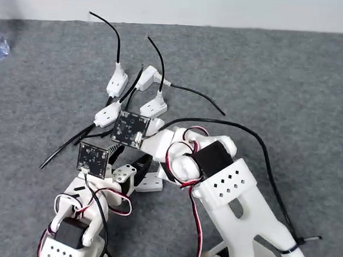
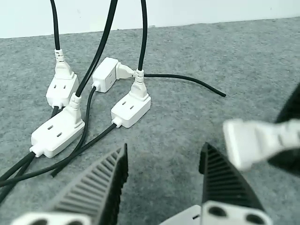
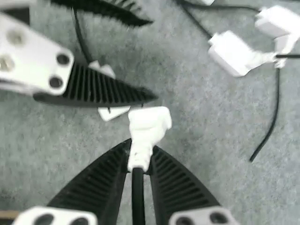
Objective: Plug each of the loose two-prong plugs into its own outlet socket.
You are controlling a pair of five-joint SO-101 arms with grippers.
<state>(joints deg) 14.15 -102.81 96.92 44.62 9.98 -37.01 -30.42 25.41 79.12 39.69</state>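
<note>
Grey felt covers the desk (image 1: 279, 82), where corded sockets (image 2: 131, 107) lie clustered. The right claw (image 3: 140, 147) is clenched on a loose plug (image 3: 147, 123) near its cord end, just beside the left claw (image 2: 165, 149), which gapes with nothing in it. Gripped so far back, the plug may twist when pushed, and an unbraced socket would likely slide away.

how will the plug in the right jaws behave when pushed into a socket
The plug looks like rigid moulded plastic, so probably stiff and light. The right gripper has its jaws on the narrow neck, so it may swivel under pressure. Its thin black cord will likely flex and drag.
</note>
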